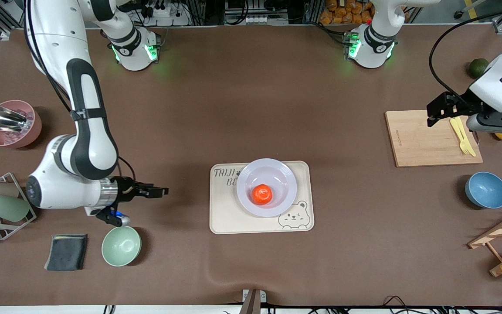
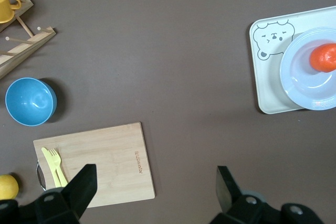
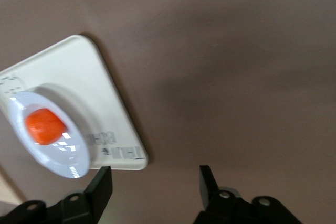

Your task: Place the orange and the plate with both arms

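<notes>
1. Orange [image 1: 262, 194] sits in the plate [image 1: 266, 187], and the plate rests on the tray [image 1: 261, 197] mid-worktop; placing looks done.
2. Your right claw [image 1: 157, 191] is spread and empty over the worktop, beside the tray toward the right arm's end.
3. Your left claw [image 1: 440, 111] is spread over the board [image 1: 432, 138]; next, judge only whether to retreat both arms.

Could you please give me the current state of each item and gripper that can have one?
orange: resting in the plate
plate: upright on the tray
left gripper: open, empty, over the cutting board
right gripper: open, empty, above the table near the green bowl
</notes>
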Controlling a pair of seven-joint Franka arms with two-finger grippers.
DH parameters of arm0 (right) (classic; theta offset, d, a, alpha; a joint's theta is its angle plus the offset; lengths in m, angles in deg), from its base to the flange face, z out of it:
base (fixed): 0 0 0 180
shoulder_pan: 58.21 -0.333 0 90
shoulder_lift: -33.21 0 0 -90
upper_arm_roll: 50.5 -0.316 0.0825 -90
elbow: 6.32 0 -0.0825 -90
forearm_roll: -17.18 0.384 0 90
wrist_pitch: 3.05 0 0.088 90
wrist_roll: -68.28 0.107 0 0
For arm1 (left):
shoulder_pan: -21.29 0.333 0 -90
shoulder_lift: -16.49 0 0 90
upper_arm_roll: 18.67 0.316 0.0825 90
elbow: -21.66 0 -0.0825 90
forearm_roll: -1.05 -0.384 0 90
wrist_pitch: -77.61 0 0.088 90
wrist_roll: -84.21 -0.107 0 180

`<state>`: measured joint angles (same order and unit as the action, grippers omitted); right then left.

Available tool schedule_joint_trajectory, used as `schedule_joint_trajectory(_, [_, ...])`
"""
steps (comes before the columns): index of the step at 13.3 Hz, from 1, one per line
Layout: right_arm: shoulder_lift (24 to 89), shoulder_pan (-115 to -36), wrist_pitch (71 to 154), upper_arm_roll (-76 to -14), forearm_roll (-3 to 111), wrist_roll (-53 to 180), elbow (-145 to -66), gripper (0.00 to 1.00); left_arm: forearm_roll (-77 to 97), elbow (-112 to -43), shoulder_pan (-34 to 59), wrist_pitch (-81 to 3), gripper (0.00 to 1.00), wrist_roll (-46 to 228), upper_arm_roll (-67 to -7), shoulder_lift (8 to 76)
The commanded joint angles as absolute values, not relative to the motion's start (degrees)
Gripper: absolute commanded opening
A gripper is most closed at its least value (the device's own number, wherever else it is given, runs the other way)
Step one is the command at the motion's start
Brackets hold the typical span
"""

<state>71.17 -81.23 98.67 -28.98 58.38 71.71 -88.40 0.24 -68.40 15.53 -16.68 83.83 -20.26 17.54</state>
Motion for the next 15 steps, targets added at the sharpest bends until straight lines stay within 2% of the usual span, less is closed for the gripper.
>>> schedule_joint_trajectory(1, [68.5, -76.5, 92.7, -27.8, 54.9, 63.6, -88.3, 0.97, 0.0, -67.6, 15.5, -16.6, 1.0, 87.4, -20.6, 17.5])
schedule_joint_trajectory(4, [65.8, -70.9, 91.3, -28.1, 51.7, 55.5, -88.7, 1.0, 0.0, -67.7, 15.4, -16.6, 1.0, 87.7, -20.7, 17.5])
schedule_joint_trajectory(5, [63.6, -67.9, 91.1, -31.3, 46.3, 55.4, -88.6, 1.0, 0.0, -67.8, 15.5, -16.5, 1.0, 87.7, -20.7, 17.5])
schedule_joint_trajectory(7, [58.2, -58.4, 91.1, -44.3, 32.3, 55.4, -88.5, 1.0, 0.0, -67.7, 15.7, -16.5, 1.0, 87.6, -20.7, 17.5])
schedule_joint_trajectory(8, [56.1, -55.1, 91.1, -48.7, 27.1, 55.4, -88.4, 1.0, 0.1, -67.7, 15.8, -16.4, 1.0, 87.5, -20.7, 17.4])
schedule_joint_trajectory(12, [46.0, -52.2, 82.8, -50.2, 23.9, 55.4, -91.0, 1.0, 0.1, -67.8, 15.9, -16.4, 1.0, 87.3, -20.7, 17.5])
schedule_joint_trajectory(15, [35.8, -52.4, 88.7, -50.1, 23.7, 55.4, -101.8, 1.0, 0.1, -67.9, 15.9, -16.3, 1.0, 87.2, -20.6, 17.5])
